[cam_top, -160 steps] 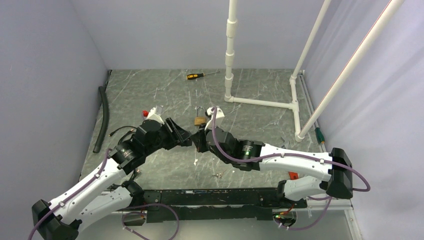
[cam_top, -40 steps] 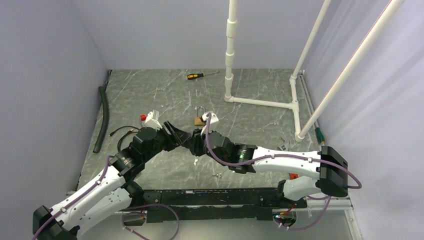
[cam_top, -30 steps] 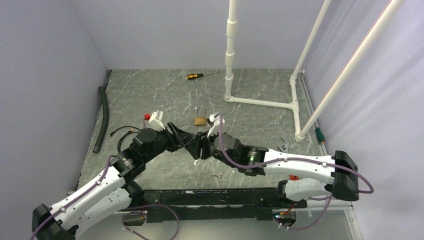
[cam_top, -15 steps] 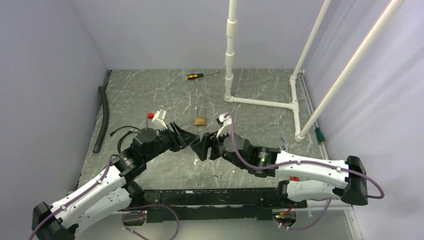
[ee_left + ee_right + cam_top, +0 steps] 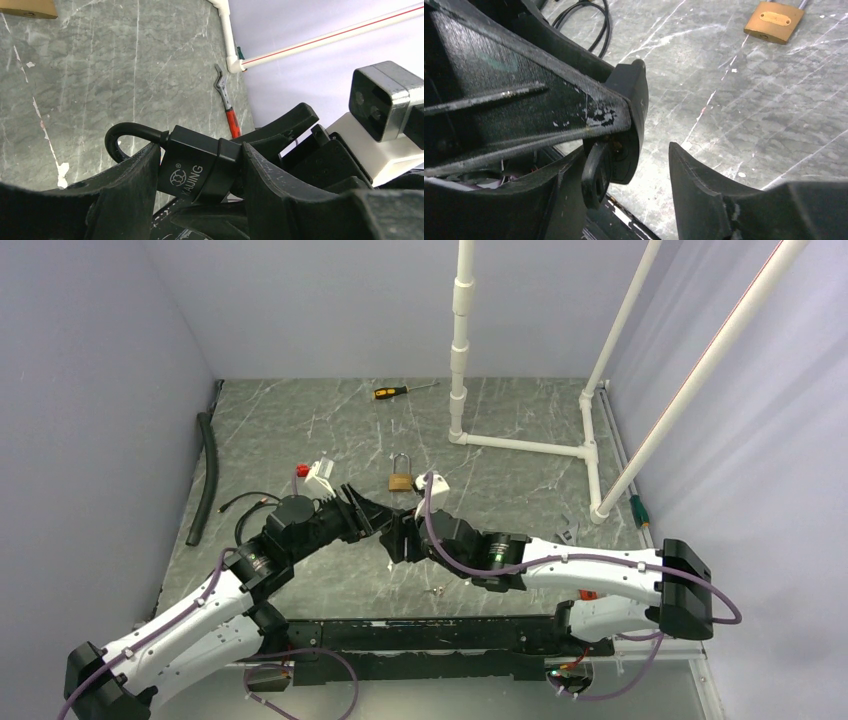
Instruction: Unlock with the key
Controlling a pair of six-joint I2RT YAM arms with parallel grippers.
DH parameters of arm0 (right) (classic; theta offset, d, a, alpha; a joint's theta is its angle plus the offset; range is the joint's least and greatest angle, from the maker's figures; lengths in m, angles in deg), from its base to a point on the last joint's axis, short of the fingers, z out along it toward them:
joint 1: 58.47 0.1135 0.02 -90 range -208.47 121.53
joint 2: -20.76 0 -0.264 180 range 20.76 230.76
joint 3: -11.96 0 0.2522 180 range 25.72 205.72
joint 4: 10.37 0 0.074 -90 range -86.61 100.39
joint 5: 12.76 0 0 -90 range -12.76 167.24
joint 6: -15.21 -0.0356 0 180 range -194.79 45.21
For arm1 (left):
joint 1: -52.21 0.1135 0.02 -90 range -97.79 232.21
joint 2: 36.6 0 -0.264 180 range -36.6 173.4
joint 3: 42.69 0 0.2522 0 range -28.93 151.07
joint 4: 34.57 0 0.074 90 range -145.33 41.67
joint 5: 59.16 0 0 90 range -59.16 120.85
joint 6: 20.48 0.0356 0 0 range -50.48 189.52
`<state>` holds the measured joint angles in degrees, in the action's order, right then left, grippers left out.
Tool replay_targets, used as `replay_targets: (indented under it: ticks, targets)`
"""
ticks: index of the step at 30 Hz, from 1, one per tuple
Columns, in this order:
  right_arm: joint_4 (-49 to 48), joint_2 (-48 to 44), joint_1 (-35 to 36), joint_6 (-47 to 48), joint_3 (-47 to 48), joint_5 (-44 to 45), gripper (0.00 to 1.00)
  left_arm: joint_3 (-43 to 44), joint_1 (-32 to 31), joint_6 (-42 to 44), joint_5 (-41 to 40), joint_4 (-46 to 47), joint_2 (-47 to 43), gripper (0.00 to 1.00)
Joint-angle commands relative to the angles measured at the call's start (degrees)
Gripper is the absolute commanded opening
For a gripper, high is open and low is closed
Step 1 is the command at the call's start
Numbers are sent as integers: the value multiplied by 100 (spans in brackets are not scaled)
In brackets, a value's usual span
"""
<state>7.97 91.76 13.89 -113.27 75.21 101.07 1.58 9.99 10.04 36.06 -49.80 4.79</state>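
Black padlock (image 5: 195,172) clamped between left fingers (image 5: 130,175) above the surface (image 5: 300,430); right fingers (image 5: 704,190) released, spread about its lower end.

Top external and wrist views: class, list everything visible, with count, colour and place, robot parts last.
black padlock: 1, black, clamped in the left tool
brass padlock: 1, brass, lying flat mid-table
screwdriver: 1, yellow-black handle, far edge
hose: 1, black, left edge
cable: 1, black, right of the hose
pipe frame: 1, white, far right corner
wrench: 1, red handle, near the pipe frame
table: 1, grey marbled, under everything
left tool: 1, black, shut on the black padlock
right tool: 1, black, open, facing the black padlock
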Motion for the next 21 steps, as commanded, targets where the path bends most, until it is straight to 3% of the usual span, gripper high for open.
replay_targets:
  ticks: [1, 9, 16, 18, 20, 21]
  targets:
    - [-436, 119, 5, 107, 378, 365, 54, 225, -29, -157, 95, 733, -121, 0]
    - [-755, 234, 6, 208, 306, 745, 41, 124, -19, -330, 114, 817, -145, 0]
    - [-849, 297, 5, 151, 222, 737, 5, 204, -24, -360, 216, 756, -74, 4]
    - [-846, 264, 6, 127, 183, 728, 0, 173, -24, -324, 214, 727, -142, 26]
    - [-870, 169, 6, 105, 97, 736, 0, 174, -23, -274, 133, 572, -310, 62]
    - [-891, 112, 6, 90, 23, 755, 0, 205, -27, -230, 70, 426, -376, 72]
